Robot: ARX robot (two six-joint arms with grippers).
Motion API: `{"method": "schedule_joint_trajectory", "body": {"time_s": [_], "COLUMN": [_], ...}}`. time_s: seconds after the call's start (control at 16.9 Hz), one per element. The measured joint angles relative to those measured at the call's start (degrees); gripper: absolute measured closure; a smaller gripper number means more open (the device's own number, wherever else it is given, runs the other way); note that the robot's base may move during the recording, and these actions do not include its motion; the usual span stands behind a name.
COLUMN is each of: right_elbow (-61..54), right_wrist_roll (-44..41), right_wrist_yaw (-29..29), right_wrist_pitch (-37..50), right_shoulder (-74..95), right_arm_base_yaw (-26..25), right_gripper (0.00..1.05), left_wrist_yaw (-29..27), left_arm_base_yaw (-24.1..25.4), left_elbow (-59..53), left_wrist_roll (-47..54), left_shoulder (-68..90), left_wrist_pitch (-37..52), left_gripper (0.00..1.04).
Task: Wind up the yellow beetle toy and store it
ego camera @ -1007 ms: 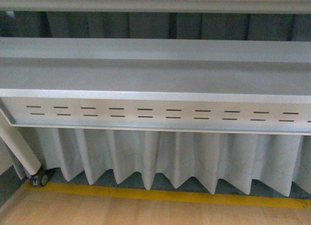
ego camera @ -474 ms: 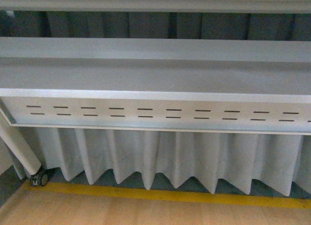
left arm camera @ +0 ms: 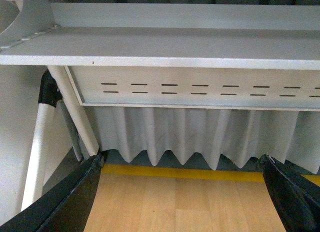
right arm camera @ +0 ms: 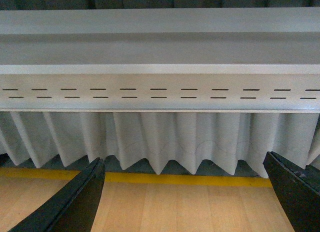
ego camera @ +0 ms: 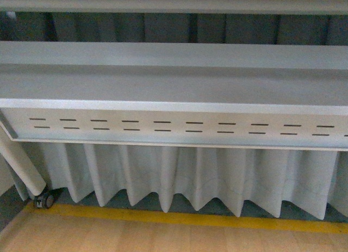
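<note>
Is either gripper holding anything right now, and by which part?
Nothing is held. The left gripper and right gripper are both open, with only bare wooden floor between their fingers.

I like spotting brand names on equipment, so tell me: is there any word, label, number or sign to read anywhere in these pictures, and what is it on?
None: no readable text in any view.
The grey metal panel bears only rows of short dark slots, not lettering.
The pleated white curtain, the yellow floor stripe and the wooden floor carry no print.
The left gripper and right gripper show plain black fingers, open, without markings.
</note>
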Motion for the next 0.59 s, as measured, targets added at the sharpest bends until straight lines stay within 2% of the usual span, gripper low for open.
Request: {"method": "schedule_joint_trajectory", "body": {"time_s": [0.59], "right_elbow": [0.0], "right_wrist_roll": [0.0], "right_wrist_yaw": [0.0], "right_wrist_pitch": [0.0], "right_shoulder": [0.0], "right_arm_base_yaw": [0.0], "right_gripper": [0.06], "left_wrist_yaw": [0.0], "left_arm_base_yaw": [0.0], "left_elbow": [0.0], "left_wrist_roll": [0.0], "left_shoulder": [0.0], "left_wrist_pitch": [0.0], "left_gripper": [0.07]}}
